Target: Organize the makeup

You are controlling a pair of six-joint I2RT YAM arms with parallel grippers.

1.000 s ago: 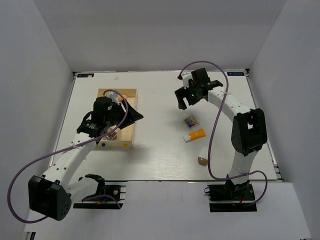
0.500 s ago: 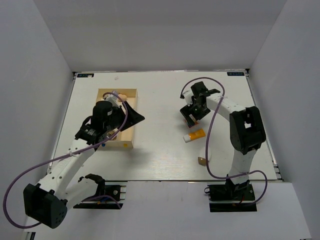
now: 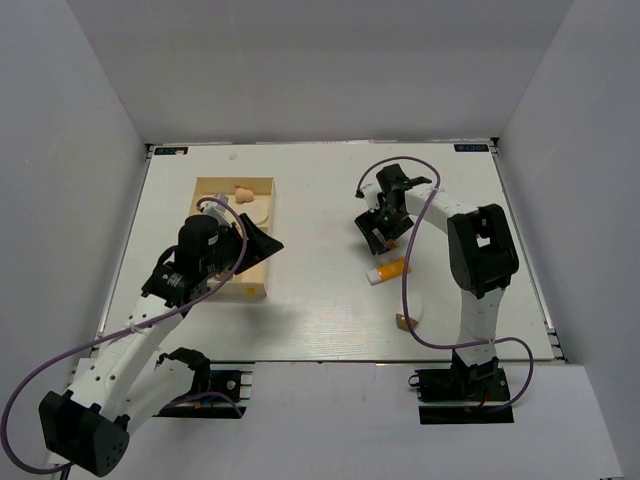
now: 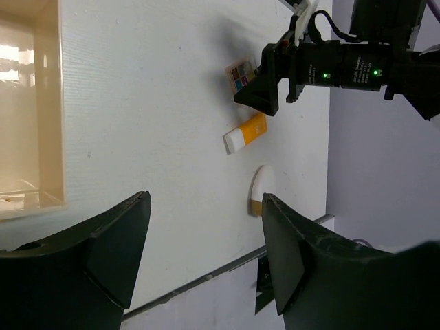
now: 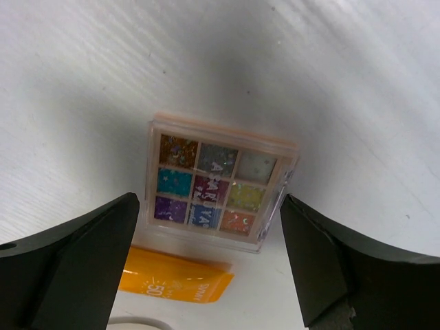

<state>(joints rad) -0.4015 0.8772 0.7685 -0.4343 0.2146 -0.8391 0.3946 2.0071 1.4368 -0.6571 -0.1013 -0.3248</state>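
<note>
White table (image 3: 320,300): square multicolour palette (image 5: 218,182) under right hand (image 5: 208,206), between spread fingers.

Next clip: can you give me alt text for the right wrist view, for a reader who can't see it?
The right tool, open, hangs over a square multicolour palette that lies flat on the white table, centred in the gap. An orange tube lies beside one edge of the palette, at the bottom of the picture.
</note>
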